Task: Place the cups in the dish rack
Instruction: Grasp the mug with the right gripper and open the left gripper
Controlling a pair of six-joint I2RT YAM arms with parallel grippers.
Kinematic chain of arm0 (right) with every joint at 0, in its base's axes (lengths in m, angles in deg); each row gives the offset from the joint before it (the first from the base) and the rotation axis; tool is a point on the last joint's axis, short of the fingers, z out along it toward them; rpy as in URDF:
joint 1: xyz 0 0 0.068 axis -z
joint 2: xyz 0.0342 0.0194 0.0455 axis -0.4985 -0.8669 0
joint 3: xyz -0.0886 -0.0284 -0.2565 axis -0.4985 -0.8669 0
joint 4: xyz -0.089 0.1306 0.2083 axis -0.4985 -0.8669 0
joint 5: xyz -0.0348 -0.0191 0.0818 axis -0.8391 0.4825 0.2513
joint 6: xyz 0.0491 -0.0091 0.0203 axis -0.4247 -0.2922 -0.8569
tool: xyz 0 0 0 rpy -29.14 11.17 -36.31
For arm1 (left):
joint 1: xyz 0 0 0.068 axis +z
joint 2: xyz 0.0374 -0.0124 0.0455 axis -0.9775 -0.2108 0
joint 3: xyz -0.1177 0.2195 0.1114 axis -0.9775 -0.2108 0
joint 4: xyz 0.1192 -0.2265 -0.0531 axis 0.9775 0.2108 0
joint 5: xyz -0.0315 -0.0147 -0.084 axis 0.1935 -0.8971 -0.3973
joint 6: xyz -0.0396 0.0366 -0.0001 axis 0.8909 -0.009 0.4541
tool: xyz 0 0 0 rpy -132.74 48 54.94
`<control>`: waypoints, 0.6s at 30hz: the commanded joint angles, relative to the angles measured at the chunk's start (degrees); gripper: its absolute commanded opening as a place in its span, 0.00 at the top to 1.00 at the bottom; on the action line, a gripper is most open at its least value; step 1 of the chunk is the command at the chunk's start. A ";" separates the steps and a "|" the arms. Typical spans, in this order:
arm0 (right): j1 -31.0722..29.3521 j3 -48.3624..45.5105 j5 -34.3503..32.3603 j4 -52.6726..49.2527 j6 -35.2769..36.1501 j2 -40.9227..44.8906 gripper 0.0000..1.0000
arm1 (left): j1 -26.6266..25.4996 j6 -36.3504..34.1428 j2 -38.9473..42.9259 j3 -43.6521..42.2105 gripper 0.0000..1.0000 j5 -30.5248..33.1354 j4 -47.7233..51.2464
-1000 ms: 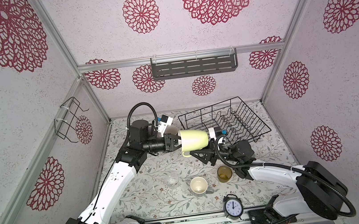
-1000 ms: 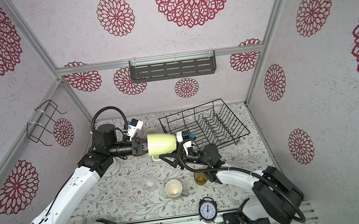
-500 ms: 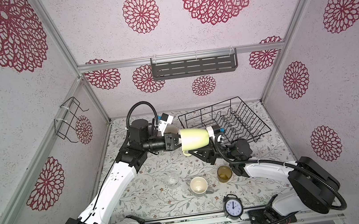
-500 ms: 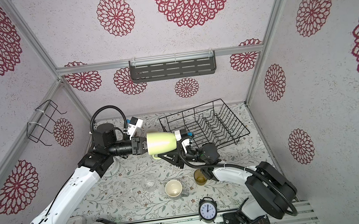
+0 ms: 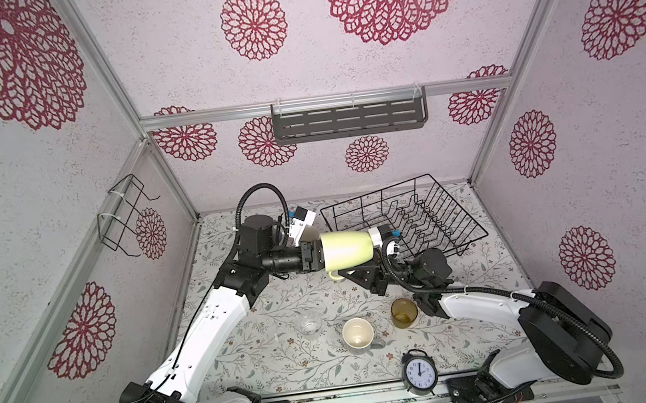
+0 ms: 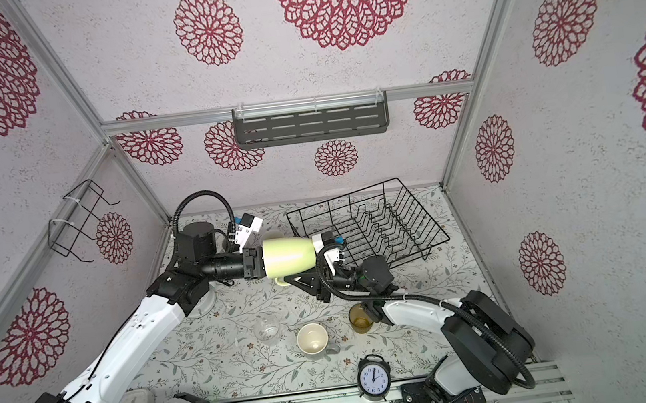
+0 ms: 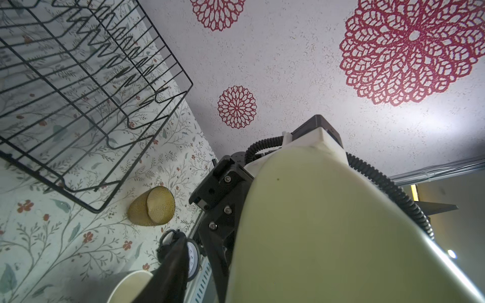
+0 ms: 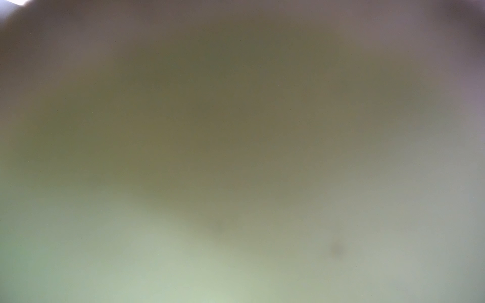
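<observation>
**The yellow-green mug (image 5: 346, 250) is in the air beside the dish rack (image 5: 432, 218)**

The mug lies on its side above the surface, just outside the left end of the rack, which stands at the far right corner. The right tool (image 5: 348, 282) is clenched under the mug, at its handle. The left tool (image 5: 313, 256) meets the wide end of the mug; whether it grasps or is released, I cannot tell. The small clear glass (image 5: 309, 324), the grey mug with cream inside (image 5: 357, 333) and the amber glass tumbler (image 5: 404, 313) stand in a row toward the front edge, with the alarm clock (image 5: 419, 374) nearest to that edge.

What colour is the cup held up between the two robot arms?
The yellow-green mug is plain pale yellow-green, no pattern; it shows best in a top view.
</observation>
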 commanded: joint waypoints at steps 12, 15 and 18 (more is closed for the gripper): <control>8.51 10.23 -18.62 -43.59 17.82 8.21 1.00 | 12.49 -3.55 0.16 -2.85 0.02 12.21 9.32; 10.47 16.90 -24.35 -60.59 23.19 6.84 1.00 | 13.37 -6.31 1.70 -3.50 0.03 22.22 12.74; 12.91 22.82 -28.35 -72.05 26.19 4.83 1.00 | 13.47 -7.75 2.25 -2.65 0.03 34.27 17.46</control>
